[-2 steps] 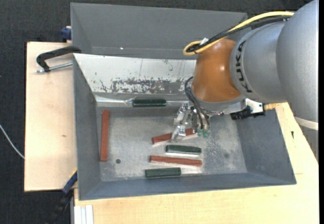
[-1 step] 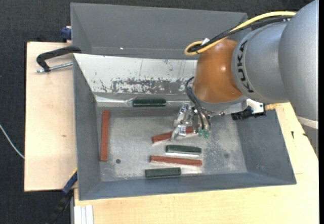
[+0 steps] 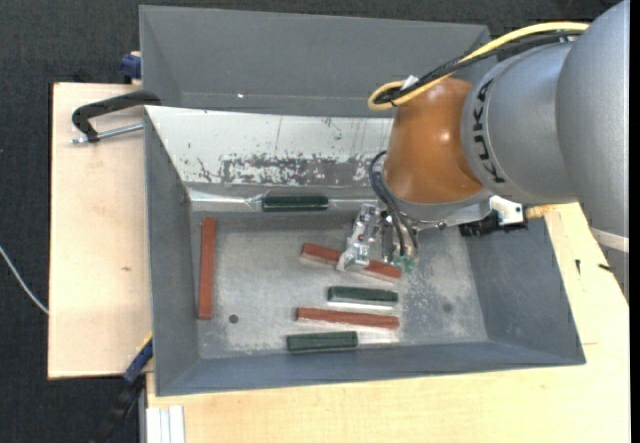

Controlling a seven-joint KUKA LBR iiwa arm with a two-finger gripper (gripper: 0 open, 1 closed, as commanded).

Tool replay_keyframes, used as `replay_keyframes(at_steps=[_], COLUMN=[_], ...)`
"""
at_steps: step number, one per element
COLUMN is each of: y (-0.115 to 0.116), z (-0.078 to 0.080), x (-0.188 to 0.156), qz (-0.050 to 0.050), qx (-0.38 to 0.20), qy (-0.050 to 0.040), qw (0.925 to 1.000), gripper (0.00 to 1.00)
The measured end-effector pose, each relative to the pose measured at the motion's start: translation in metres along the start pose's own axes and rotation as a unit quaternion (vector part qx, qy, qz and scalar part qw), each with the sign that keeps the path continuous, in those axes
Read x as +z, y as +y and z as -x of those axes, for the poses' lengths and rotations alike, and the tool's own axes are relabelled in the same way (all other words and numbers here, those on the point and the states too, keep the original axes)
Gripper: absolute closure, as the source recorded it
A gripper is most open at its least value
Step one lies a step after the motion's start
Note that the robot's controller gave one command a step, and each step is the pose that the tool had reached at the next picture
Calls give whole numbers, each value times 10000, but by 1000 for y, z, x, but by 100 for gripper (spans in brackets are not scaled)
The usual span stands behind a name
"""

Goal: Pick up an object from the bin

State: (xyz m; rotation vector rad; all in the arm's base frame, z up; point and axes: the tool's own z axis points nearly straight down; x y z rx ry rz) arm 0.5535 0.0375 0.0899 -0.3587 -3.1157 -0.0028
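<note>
My gripper (image 3: 362, 245) hangs low in the middle of the bin, right over a red-brown bar (image 3: 322, 255) that lies slanted on the floor. The gripper covers the bar's middle, and the bar's right end shows again beyond it. Whether the gripper touches the bar I cannot tell. Just in front of the gripper lies a short dark green bar (image 3: 363, 295), and in front of that a longer red-brown bar (image 3: 347, 316).
Another dark green bar (image 3: 322, 341) lies by the front wall, and one more (image 3: 295, 201) at the foot of the back wall. A long red-brown bar (image 3: 206, 268) lies along the left wall. The arm's orange cover hangs over the bin's right half.
</note>
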Motion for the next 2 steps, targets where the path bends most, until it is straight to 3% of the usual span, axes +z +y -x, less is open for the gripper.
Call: replay_keyframes(at_steps=[2], y=[1], z=[0], x=[-35], qz=[7], qx=[-2], qy=[-51], qw=[10000], gripper=[100])
